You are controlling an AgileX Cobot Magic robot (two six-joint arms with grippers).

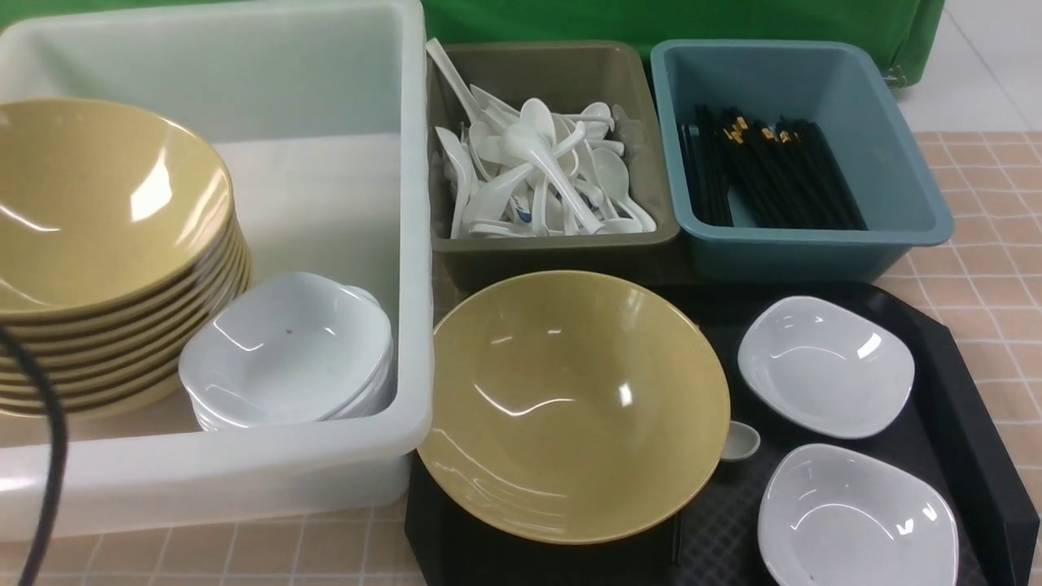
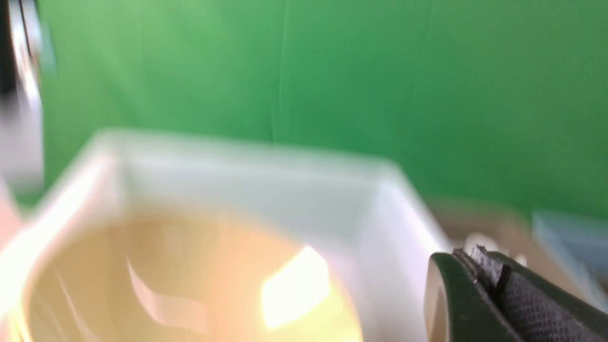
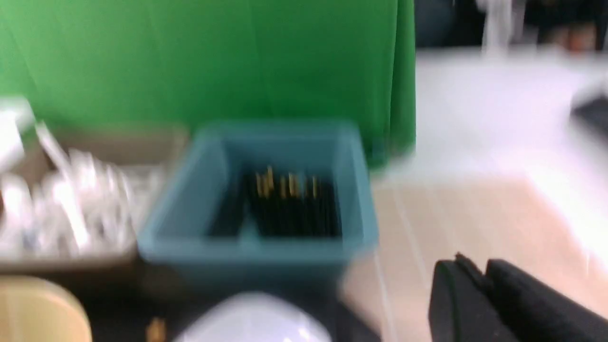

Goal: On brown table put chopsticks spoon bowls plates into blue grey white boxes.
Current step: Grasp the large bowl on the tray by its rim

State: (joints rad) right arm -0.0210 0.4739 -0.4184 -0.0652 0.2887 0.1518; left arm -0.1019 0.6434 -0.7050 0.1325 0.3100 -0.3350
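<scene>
Left gripper point(image 2: 470, 257) is clamped shut. Right gripper point(image 3: 477, 267) is slightly open. One yellow bowl point(image 1: 574, 407) sits on the black tray point(image 1: 961, 423), two white plates point(image 1: 825, 365) beside it.

You've got a black tray point(image 1: 961, 382) front right: raised rim, cut corners, diamond-textured surface. Green cloth point(image 1: 651, 20) hangs across the back. Both wrist views show it too, with faint vertical creases, and it ends at a straight edge on the right. Past that edge is pale tiled floor point(image 1: 993, 65). A black cable point(image 1: 54, 456) curves down the near left edge of the front view, out of focus. At the far end of the right wrist view there are dark blurred shapes you can't identify.
</scene>
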